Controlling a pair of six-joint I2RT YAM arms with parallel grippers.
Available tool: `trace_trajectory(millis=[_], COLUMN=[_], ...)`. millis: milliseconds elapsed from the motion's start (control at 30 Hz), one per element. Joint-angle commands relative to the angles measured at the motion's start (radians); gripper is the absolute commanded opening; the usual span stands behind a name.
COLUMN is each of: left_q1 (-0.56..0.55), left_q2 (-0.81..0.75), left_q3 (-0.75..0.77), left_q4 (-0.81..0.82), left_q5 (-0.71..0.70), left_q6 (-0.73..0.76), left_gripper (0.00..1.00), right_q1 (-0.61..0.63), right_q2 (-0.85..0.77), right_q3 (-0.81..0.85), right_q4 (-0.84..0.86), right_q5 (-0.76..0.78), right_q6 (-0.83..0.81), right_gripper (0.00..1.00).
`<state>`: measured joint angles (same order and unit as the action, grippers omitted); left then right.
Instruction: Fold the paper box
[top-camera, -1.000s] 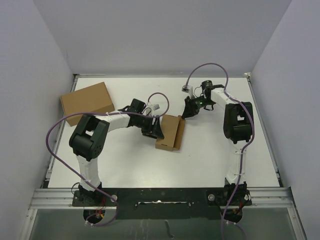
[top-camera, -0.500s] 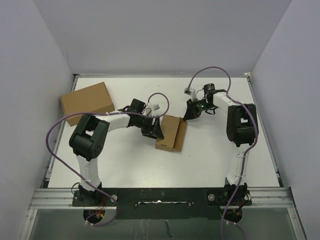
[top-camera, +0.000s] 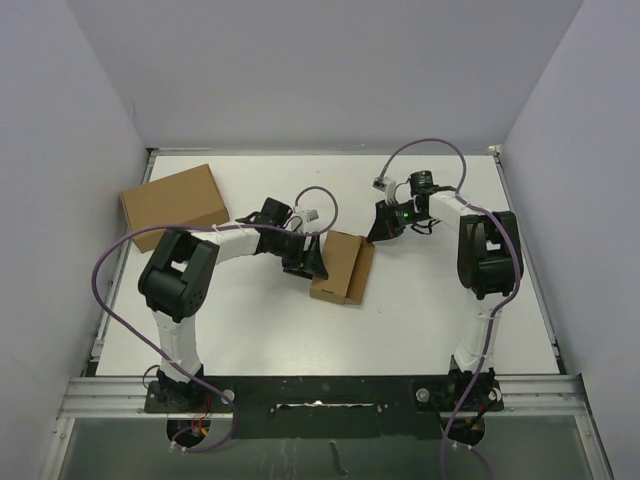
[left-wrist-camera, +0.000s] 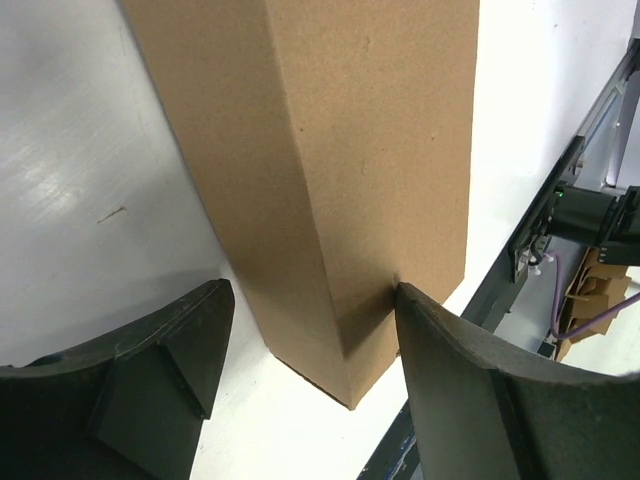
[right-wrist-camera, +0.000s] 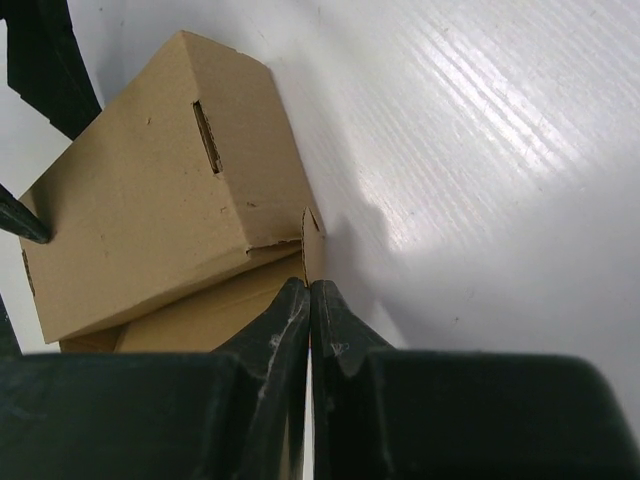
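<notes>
from above: near the middle of the white table (top-camera: 420, 310), the paper box (top-camera: 342, 266), brown, lying flat, long side running roughly from 12 to 6 o'clock with a slight lean toward 1. partly folded, the lid not yet closed, with a narrow strip of the tray's inside showing along the 3 o'clock edge. at its 9 o'clock edge, the left gripper (top-camera: 312, 262), reaching in from 9 o'clock. at its 1 o'clock corner, the right gripper (top-camera: 377, 230), pointing down toward 7 o'clock. well apart toward 10 o'clock, by the table's far left corner, a bigger plain box (top-camera: 175, 205).

through the left wrist camera: jaws apart, set around one corner of the paper box (left-wrist-camera: 380, 130). at 4 o'clock, one finger (left-wrist-camera: 470, 400) touching the cardboard face. at 8 o'clock, the other finger (left-wrist-camera: 160, 390) just beside the cardboard, with a strip of bare table between. not clamped on it.

through the right wrist camera: fingers pressed together, tips (right-wrist-camera: 290, 310) right at a small upright tab (right-wrist-camera: 313, 240) on the near corner of the paper box (right-wrist-camera: 150, 220). cannot tell whether pinching that tab or only touching it. stretching off toward 10 o'clock, the box's top face with a narrow slot (right-wrist-camera: 207, 135) cut in it, and a second layer of cardboard showing under the near edge.
</notes>
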<state>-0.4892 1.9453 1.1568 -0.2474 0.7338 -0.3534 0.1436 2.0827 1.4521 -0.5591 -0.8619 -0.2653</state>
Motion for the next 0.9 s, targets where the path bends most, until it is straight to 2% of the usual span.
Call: trace_trajectory(millis=[0,233,400,533,633,700,867], left_q1=[0.005,0.008,0.007,0.007,0.013,0.012,-0.008], left_q2=[-0.047,-0.171,-0.288,-0.392,-0.499,-0.581,-0.775], left_q3=[0.018,-0.001,-0.044,-0.100,-0.195,-0.269,-0.401], left_q4=[0.013,0.025,0.061,0.082,0.122,0.140,0.061], left_q5=[-0.082,-0.227,-0.332,-0.407,-0.412,-0.423,-0.418], left_q6=[0.020,0.016,0.044,0.031,-0.052,-0.136,-0.281], left_gripper=[0.65,0.81,0.97,0.98,0.97,0.88,0.29], right_q1=[0.010,0.013,0.021,0.024,0.030,0.034,0.037], right_q2=[-0.079,-0.116,-0.133,-0.148,-0.163,-0.171,-0.174], right_q3=[-0.049,-0.103,-0.132,-0.157,-0.174,-0.179,-0.185], right_q4=[0.017,0.060,0.084,0.106,0.121,0.126,0.131], right_q5=[-0.014,0.006,0.016,0.020,0.027,0.029,0.031], right_q6=[0.072,0.130,0.165,0.203,0.224,0.232,0.238], right_gripper=[0.00,0.00,0.00,0.00,0.00,0.00,0.00])
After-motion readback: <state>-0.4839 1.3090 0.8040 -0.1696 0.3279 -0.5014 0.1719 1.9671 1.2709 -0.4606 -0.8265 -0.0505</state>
